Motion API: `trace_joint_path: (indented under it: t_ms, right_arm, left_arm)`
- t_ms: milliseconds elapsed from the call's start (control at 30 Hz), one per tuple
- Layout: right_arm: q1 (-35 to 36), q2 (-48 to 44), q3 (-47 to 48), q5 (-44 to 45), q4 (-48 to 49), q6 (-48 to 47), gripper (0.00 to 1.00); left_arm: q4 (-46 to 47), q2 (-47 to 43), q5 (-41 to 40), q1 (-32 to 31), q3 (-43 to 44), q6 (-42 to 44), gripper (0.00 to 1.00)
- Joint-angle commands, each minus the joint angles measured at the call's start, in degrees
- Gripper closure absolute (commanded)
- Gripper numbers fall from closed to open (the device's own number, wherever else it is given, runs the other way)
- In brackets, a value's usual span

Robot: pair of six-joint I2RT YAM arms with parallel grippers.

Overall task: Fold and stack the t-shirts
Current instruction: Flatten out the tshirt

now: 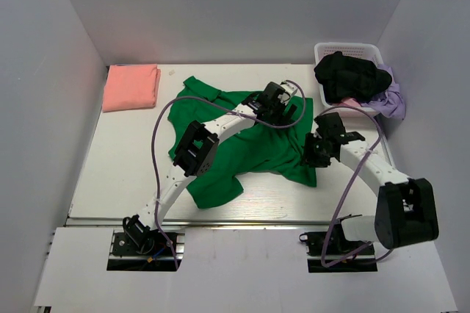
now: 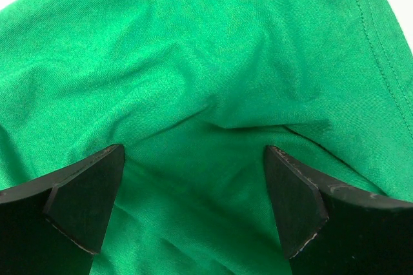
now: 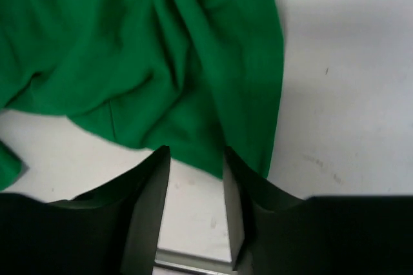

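The bright green t-shirt [image 1: 253, 148] lies crumpled and spread across the middle of the table. The salmon-pink t-shirt [image 1: 132, 87] rests folded at the back left corner. My left gripper [image 1: 283, 103] hangs over the green shirt's back right part. In the left wrist view this gripper [image 2: 193, 191] is wide open, with wrinkled green cloth [image 2: 206, 62] right beneath and between the fingers. My right gripper [image 1: 314, 150] sits at the shirt's right front corner. It [image 3: 197, 159] is partly open and closing, with bare table between the fingers and the shirt's edge [image 3: 193, 94] just past the tips.
A white basket [image 1: 365, 51] at the back right holds dark clothes [image 1: 351, 76], and a lavender cloth [image 1: 394, 100] hangs over its side. White walls close in the table on the left, back and right. Purple cables loop over both arms.
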Motion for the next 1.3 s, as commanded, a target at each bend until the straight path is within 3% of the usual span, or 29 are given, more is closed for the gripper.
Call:
trace_joint_path:
  t_ms: [0,100,433,467,500,533,567,1000,1100,1133,1200,1267]
  right_arm:
    - [0.1,3.4,3.7,2.4,7.1,-2.1,0.59]
    - [0.2,7.4,4.9,1.2,7.9,-3.1,0.67]
    - [0.2,13.7,5.4,1.5,10.7,-1.4,0.65]
    - [0.2,14.3,5.5,2.9,10.5,-1.2,0.72]
    - [0.1,15.0,5.8,3.0,9.9,0.0,0.89]
    - [0.1,15.0,5.6,5.0,9.3,0.1,0.98]
    - [0.2,14.6,5.5,5.6,9.0,0.2,1.0]
    - [0.1,-4.4,4.3,8.8,-15.7,0.8,1.0]
    - [0.1,-6.3,1.9,1.0,-12.2,-2.6,0.97]
    - [0.4,-6.4,1.4,-5.3,-7.0,-3.1,0.97]
    - [0.2,-5.3,0.9,-8.9,-3.4,-4.0,0.77]
    - [0.4,-2.3,1.5,-12.1,2.3,-4.5,0.74]
  left_arm:
    - [-9.4,3.4,2.0,-0.3,-3.2,0.7,0.01]
    - [-9.4,3.4,1.5,-0.3,-3.8,0.2,0.01]
    - [-9.4,3.4,2.6,-0.3,-3.8,-0.3,0.01]
    - [-9.4,3.4,2.0,-0.3,-3.8,-0.3,0.01]
    - [-9.4,3.4,2.0,-0.3,-3.8,-0.3,0.01]
    - [-9.4,3.4,2.0,-0.3,-3.8,-0.3,0.01]
    - [-9.4,3.4,1.5,-0.3,-3.8,-0.3,0.01]
    - [-8.9,2.8,1.0,-0.3,-4.8,-0.3,0.01]
    - [-8.4,2.8,2.1,-0.3,-5.3,-0.3,0.01]
    - [-8.4,2.8,2.1,-0.3,-5.3,-0.3,0.01]
    - [-8.4,2.8,2.1,-0.3,-5.3,-0.3,0.01]
    - [-8.4,2.8,2.1,-0.3,-5.3,-0.3,0.01]
